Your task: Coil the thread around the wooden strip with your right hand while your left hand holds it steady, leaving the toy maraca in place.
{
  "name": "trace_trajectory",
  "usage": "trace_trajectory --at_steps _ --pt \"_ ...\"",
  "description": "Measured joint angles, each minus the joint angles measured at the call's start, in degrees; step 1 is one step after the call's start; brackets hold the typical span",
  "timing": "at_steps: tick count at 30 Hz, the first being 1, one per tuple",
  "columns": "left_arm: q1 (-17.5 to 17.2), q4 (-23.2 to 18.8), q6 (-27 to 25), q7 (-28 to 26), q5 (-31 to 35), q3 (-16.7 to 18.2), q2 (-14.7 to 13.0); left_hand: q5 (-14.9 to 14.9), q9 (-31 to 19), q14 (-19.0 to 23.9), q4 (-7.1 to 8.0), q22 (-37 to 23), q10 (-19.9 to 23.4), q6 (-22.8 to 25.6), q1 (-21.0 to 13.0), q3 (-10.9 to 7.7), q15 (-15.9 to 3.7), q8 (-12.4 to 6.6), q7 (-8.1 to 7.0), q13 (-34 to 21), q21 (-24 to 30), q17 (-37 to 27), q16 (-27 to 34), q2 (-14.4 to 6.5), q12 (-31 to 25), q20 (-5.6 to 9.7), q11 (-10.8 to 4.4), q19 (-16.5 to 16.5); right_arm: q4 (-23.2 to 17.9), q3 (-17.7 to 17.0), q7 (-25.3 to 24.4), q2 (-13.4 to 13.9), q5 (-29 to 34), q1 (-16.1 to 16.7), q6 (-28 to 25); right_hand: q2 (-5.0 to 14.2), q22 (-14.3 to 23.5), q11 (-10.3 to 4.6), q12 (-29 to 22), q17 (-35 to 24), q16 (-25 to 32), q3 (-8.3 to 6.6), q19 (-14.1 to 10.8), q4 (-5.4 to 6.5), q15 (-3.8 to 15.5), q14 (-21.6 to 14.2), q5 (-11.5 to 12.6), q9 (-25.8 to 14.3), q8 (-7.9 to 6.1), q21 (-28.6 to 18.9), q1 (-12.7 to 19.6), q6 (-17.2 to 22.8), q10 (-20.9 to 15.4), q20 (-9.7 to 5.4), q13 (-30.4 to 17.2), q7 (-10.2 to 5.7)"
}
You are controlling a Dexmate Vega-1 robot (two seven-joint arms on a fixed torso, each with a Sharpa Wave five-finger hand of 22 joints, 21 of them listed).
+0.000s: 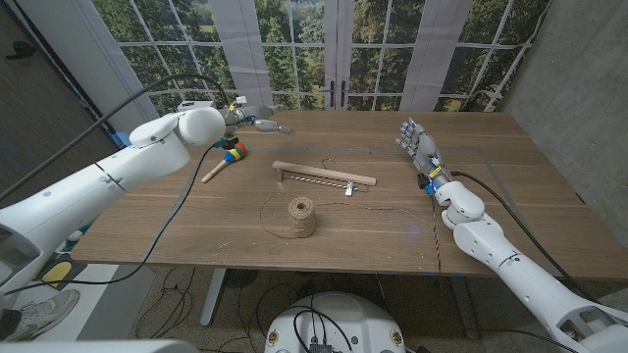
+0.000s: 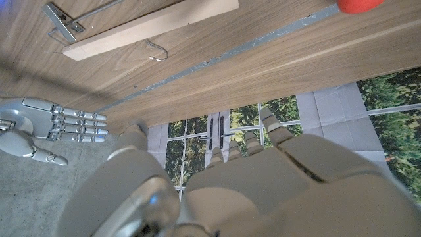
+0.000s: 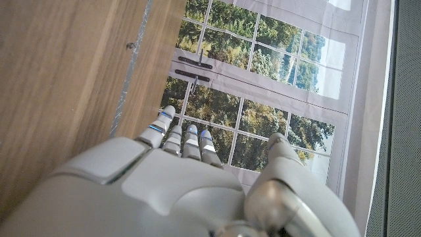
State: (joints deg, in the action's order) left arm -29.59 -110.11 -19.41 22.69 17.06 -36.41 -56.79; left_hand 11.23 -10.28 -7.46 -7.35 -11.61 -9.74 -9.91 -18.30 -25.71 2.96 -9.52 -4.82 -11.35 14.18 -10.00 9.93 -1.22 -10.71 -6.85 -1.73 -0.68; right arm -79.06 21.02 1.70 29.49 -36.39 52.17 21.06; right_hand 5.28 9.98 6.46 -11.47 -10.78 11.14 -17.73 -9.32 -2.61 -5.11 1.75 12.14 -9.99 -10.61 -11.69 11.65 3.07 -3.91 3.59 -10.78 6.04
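centrally, the wooden strip (image 1: 325, 174) lies flat, long axis across the table, its right end nearer the robot. thread spool (image 1: 301, 217) stands just in front, toy maraca (image 1: 224, 158) to its left. left hand (image 1: 257, 122) and right hand (image 1: 418, 142) hold nothing, fingers extended.

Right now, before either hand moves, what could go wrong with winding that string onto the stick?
The loose thread trails from the spool across the table, so it could snag or drag the spool. The toy maraca lies near the left hand, which might nudge it when reaching for the wooden strip. The right hand must pinch very thin thread.
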Motion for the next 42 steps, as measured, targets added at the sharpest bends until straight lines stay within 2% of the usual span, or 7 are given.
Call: trace_trajectory --at_steps 12,19,22,26,31,39,42 --pt "4.46 -1.48 -2.79 8.6 9.15 -4.05 0.88 0.0 0.01 -1.94 -0.57 0.0 0.0 0.11 -1.44 0.57 0.52 -1.96 -0.11 0.0 -0.04 0.0 0.07 0.37 -1.75 0.11 0.0 0.7 0.12 -0.11 0.64 -0.04 -0.24 0.16 0.64 0.0 0.0 -0.31 0.0 -0.03 0.0 0.0 0.0 0.0 0.0 0.0 0.0 0.0 -0.21 0.0 0.0 0.21 -0.31 0.0 0.0 -0.21" --pt "6.33 -1.95 -3.13 13.16 15.92 -6.15 1.65 0.45 0.16 -1.28 -1.49 0.15 1.73 0.55 -4.19 0.38 0.31 -2.84 -1.32 0.01 -0.04 0.0 0.68 0.36 -2.67 0.5 -0.65 -0.17 0.66 -0.11 0.92 -0.31 -0.34 0.09 0.98 0.0 0.0 -0.31 0.0 -0.03 0.0 0.01 0.0 0.0 0.0 0.0 -0.34 0.0 -0.21 0.0 0.0 0.21 -0.3 0.0 0.0 -0.21" --pt "6.79 -2.02 -3.13 14.76 18.8 -6.78 2.1 0.85 0.14 1.28 -2.25 0.18 4.62 3.31 -7.09 0.03 -0.31 -3.57 -1.02 0.09 -0.04 0.0 1.25 0.7 -3.63 0.48 -1.1 -1.37 0.78 -0.1 1.01 -0.36 -0.37 0.05 1.07 0.0 0.0 -0.31 0.0 -0.03 0.0 0.01 0.0 0.0 0.0 0.0 -0.34 0.0 -0.21 0.0 0.0 0.21 -0.3 0.0 0.0 -0.21" --pt "7.02 -2.13 -3.05 15.94 21.86 -7.28 2.57 1.78 -0.08 9.73 -2.31 0.43 12.86 10.91 -12.74 1.1 -3.09 -4.69 1.93 -0.26 0.24 0.0 2.93 3.79 -6.05 0.52 -1.31 -3.86 0.9 -0.06 1.15 -0.38 -0.39 0.03 1.12 0.0 0.0 -0.31 0.0 -0.03 0.0 0.01 0.0 0.01 0.0 0.0 -0.34 0.0 -0.21 0.0 0.0 0.21 -0.3 0.0 0.0 -0.21" --pt "7.23 -2.15 -2.43 17.63 25.89 -7.67 3.29 2.67 -0.27 14.18 -2.05 0.42 18.28 15.31 -15.86 1.8 -4.17 -5.17 3.51 -0.85 0.67 -0.3 3.23 5.42 -8.19 0.74 -2.17 -5.31 0.97 0.0 1.28 -0.39 -0.4 -0.01 1.15 0.0 0.0 -0.31 0.0 -0.02 0.0 0.01 0.0 0.01 0.0 0.0 -0.34 0.0 -0.21 0.0 0.0 0.2 -0.3 0.0 0.0 -0.21" --pt "6.87 -2.02 -0.88 18.83 30.68 -7.64 4.23 3.4 -0.53 17.92 -2.25 0.42 21.28 19.94 -21.83 1.6 -5.11 -5.55 3.26 -1.59 1.51 -0.56 3.22 4.86 -10.39 3.71 -3.65 -8.28 0.9 0.03 1.32 -0.35 -0.41 0.07 1.22 0.0 0.0 -0.31 0.0 -0.02 0.0 0.01 0.0 0.01 0.0 0.0 -0.34 0.0 -0.21 0.0 -0.01 0.2 -0.3 0.0 0.0 -0.21" --pt "6.28 -2.02 -0.35 18.74 32.06 -7.29 4.46 3.4 -0.8 20.67 -2.25 0.28 22.59 21.82 -24.18 1.6 -5.2 -5.55 2.72 -1.85 1.74 -0.56 3.4 4.65 -11.29 3.65 -4.5 -9.69 0.65 0.03 1.29 -0.3 -0.41 0.29 1.26 0.0 0.0 -0.31 0.0 -0.02 0.0 0.01 0.0 0.01 0.0 0.0 -0.34 0.0 -0.21 0.0 -0.01 0.2 -0.3 0.0 0.0 -0.21"
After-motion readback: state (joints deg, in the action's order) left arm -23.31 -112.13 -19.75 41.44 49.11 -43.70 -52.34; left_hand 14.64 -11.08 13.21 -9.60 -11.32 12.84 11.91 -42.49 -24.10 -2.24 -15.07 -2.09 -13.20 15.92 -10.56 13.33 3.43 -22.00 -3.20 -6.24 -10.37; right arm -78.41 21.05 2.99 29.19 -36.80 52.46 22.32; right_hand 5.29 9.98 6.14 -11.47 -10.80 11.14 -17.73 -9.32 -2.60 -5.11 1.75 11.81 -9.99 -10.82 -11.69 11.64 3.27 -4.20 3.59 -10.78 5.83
